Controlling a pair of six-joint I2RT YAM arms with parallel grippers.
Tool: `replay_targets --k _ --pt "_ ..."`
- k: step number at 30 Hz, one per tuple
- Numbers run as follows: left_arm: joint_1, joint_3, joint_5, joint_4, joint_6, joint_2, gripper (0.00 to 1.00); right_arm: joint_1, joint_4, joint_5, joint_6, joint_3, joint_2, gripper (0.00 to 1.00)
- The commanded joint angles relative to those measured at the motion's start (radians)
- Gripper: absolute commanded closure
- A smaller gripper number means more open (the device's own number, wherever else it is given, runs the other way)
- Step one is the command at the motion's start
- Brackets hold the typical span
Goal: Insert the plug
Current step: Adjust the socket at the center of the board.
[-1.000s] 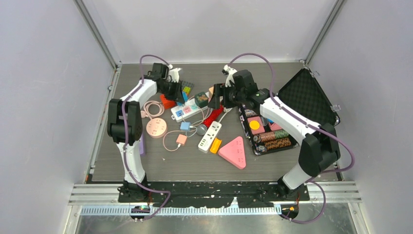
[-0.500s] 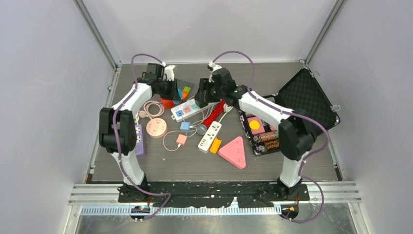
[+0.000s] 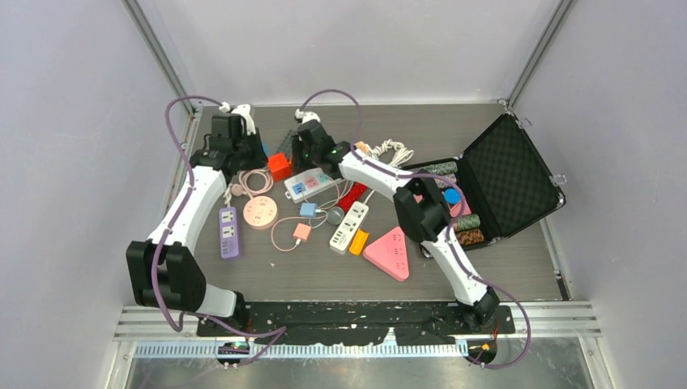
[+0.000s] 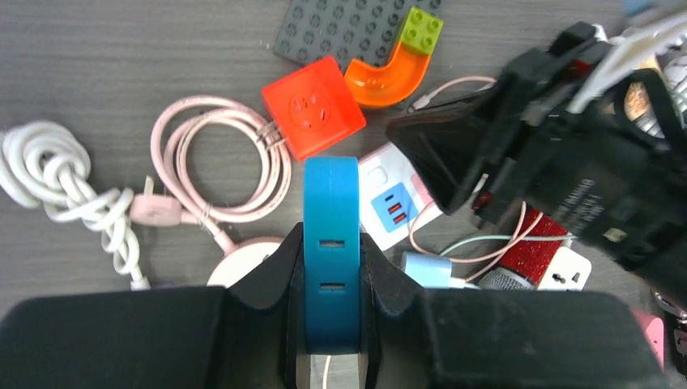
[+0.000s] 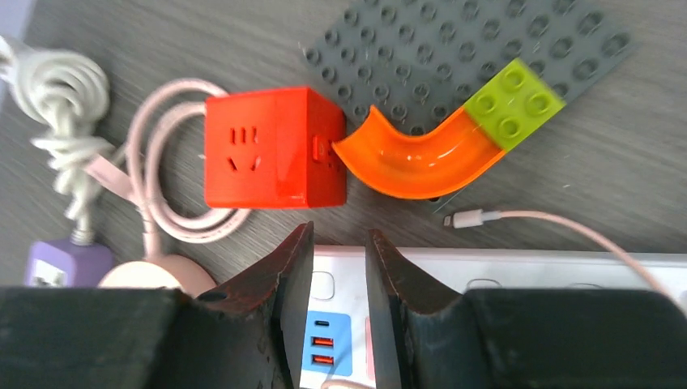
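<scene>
My left gripper [image 4: 330, 235] is shut on a blue plug [image 4: 330, 194] that has two slots on its face; it hangs above the table near the red cube socket [image 4: 312, 117]. In the top view this gripper [image 3: 258, 151] sits at the back left. My right gripper [image 5: 339, 231] hovers over the left end of the white power strip [image 5: 518, 271], above its blue USB panel [image 5: 324, 340]. Its jaws stand a narrow gap apart with nothing between them. From above, the right gripper [image 3: 308, 158] is just behind the strip [image 3: 320, 180].
A grey stud plate [image 5: 454, 57] with an orange curved piece [image 5: 417, 162], a pink cable [image 5: 162, 219] and a white coiled cord [image 4: 57, 174] crowd the back. A purple strip [image 3: 229, 231], pink triangle strip [image 3: 390, 253] and open black case [image 3: 506, 174] lie around.
Both arms have swung left. The right gripper went from the table's middle to the strip's left end and its jaws narrowed. The left gripper kept hold of the blue plug.
</scene>
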Motion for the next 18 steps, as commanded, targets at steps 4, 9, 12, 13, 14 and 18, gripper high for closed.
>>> replay_targets --k 4,9,12,13,14,18 --pt "0.001 -0.070 -0.055 0.002 -0.058 -0.082 1.00 0.036 -0.089 0.029 -0.067 0.146 0.108 0.65" --pt "0.001 -0.092 -0.056 -0.002 -0.046 -0.092 1.00 0.044 -0.166 0.024 -0.105 0.219 0.183 0.65" --pt "0.000 -0.095 -0.051 -0.002 -0.037 -0.092 1.00 0.047 -0.217 0.018 -0.128 0.209 0.186 0.66" --pt "0.000 -0.096 -0.046 -0.002 -0.036 -0.091 1.00 0.047 -0.230 0.016 -0.141 0.176 0.177 0.67" --pt "0.000 -0.097 -0.042 0.000 -0.036 -0.091 1.00 0.047 -0.231 0.014 -0.147 0.151 0.149 0.68" --pt "0.001 -0.107 -0.028 0.015 -0.043 -0.089 1.00 0.048 -0.228 -0.012 -0.175 0.008 0.047 0.70"
